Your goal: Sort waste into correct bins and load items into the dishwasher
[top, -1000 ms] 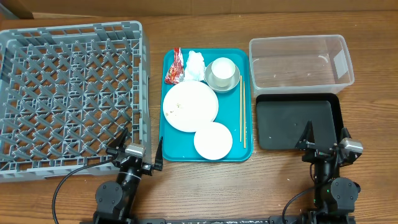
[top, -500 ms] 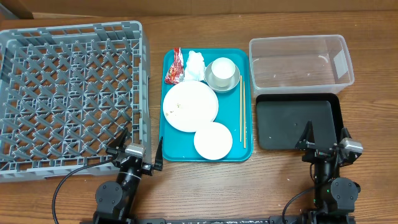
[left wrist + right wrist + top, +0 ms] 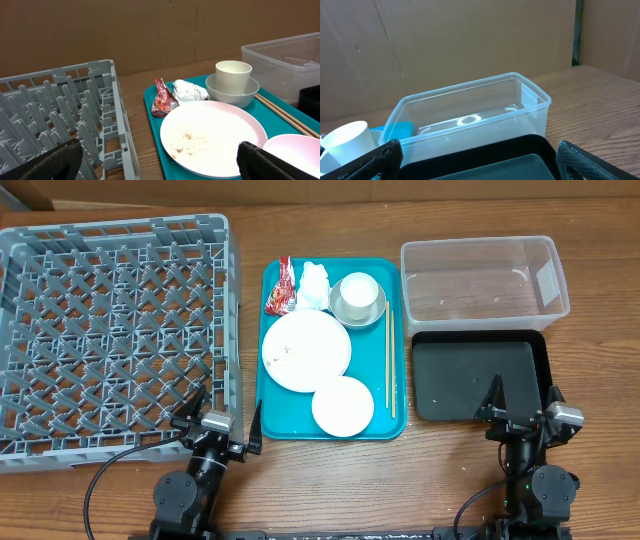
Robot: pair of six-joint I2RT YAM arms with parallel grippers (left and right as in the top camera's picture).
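Nothing is done yet | big plate [image 3: 306, 350], small plate [image 3: 342, 406], cup [image 3: 358, 287], bowl [image 3: 343, 314], chopsticks [image 3: 389, 360], red wrapper [image 3: 281, 290] and napkin [image 3: 316, 284] all sit on the blue tray [image 3: 272, 416] | rack [image 3: 110, 330], clear bin [image 3: 484, 246] and black bin [image 3: 478, 380] hold nothing | left gripper [image 3: 222, 418] and right gripper [image 3: 522, 406] are open wide, holding nothing

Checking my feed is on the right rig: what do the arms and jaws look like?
Both the left arm and right arm are black with rounded joints and a small silver-grey block at the wrist. The jaws are thin, black, tapered blades. A black cable loops from each base. No legible markings.
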